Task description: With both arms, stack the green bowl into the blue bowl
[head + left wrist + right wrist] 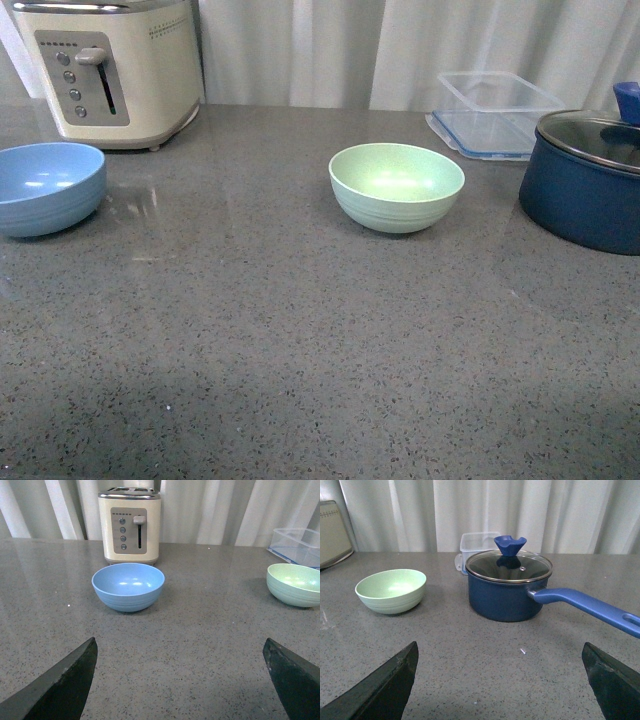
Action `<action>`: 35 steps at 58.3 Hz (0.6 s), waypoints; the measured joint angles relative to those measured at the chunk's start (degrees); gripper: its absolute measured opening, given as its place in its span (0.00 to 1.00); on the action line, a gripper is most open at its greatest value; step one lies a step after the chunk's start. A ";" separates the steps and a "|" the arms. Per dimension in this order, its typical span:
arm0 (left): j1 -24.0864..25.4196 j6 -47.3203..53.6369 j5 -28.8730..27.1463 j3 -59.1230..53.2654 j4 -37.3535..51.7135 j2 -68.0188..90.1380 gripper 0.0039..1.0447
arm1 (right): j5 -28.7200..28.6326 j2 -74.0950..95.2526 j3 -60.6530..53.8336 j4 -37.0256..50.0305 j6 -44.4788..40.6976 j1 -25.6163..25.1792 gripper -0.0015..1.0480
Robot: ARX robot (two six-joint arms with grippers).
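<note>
Green bowl (396, 187) upright and empty near middle of grey speckled counter (300, 350); blue bowl (48, 187) upright, well apart at far left, just in front of cream toaster (115, 70). Markings on toaster panel too small to read. At far right, dark navy pot (585, 190) with glass lid, clear plastic container (497, 112) behind it. Left jaws spread wide over counter, facing blue bowl, gripping nothing. Right jaws equally wide, empty, facing green bowl and pot.
</note>
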 joint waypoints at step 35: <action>0.00 0.00 0.00 0.00 0.00 0.00 0.94 | 0.00 0.00 0.00 -0.02 0.00 0.00 0.90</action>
